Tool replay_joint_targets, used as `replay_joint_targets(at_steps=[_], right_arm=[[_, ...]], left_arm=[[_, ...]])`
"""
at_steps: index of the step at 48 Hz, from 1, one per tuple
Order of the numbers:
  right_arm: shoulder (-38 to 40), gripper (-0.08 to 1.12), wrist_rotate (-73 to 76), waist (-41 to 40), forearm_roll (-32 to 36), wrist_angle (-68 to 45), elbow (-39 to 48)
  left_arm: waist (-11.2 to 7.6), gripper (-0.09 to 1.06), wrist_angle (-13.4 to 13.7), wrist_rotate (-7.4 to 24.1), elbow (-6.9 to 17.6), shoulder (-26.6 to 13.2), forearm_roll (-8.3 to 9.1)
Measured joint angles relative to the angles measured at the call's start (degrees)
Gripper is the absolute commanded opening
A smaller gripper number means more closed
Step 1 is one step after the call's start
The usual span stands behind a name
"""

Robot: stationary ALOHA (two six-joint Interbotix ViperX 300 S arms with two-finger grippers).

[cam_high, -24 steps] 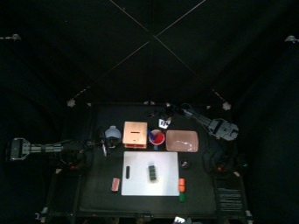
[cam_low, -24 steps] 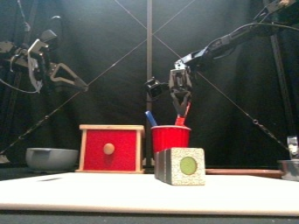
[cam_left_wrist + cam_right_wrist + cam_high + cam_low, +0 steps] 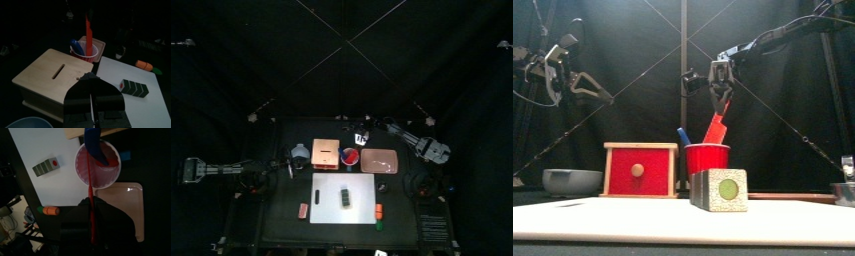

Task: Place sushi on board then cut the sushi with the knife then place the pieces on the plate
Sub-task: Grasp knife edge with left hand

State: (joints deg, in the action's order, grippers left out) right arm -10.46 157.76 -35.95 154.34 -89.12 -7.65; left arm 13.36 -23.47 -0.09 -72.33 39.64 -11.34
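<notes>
My right gripper (image 3: 716,98) hangs above the red cup (image 3: 708,158), shut on the handle of the red knife (image 3: 716,128). The blade's tip is still at the cup's mouth. In the right wrist view the red knife (image 3: 89,190) runs from my jaws down toward the cup (image 3: 98,165). The blue knife (image 3: 684,135) leans inside the cup. The dark green sushi roll (image 3: 346,197) lies on the white cutting board (image 3: 325,190). Right of the cup lies the pink tray (image 3: 381,161). My left gripper (image 3: 89,80) hovers shut and empty to the left of the wooden box (image 3: 53,75).
The wooden box (image 3: 325,152) with its red drawer front stands left of the cup, and the blue-grey bowl (image 3: 301,152) left of that. An orange toy (image 3: 378,211) lies at the board's right front corner, a small pink piece (image 3: 302,209) at its left.
My right gripper has risen with the red knife, drawing it up out of the cup. The left arm has not moved.
</notes>
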Motion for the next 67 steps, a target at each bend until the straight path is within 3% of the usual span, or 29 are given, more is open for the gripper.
replay_joint_targets(at_steps=[28,43,57,67], right_arm=[[9.4,0.34,0.0,0.0,0.7,-0.7,0.62],[18.54,0.34,0.0,0.0,0.53,0.0,4.57],[31.55,0.34,-0.62,0.53,-4.31,9.67,14.33],[36.39,0.34,-1.05,7.56,-5.36,21.36,25.49]], left_arm=[[0.0,-0.02,-0.09,0.09,0.0,0.09,0.0],[0.0,-0.02,-0.09,0.09,0.26,2.99,0.0],[-0.09,-0.02,0.0,0.09,0.62,5.1,0.0],[-0.26,-0.02,0.0,0.09,1.85,5.19,0.44]])
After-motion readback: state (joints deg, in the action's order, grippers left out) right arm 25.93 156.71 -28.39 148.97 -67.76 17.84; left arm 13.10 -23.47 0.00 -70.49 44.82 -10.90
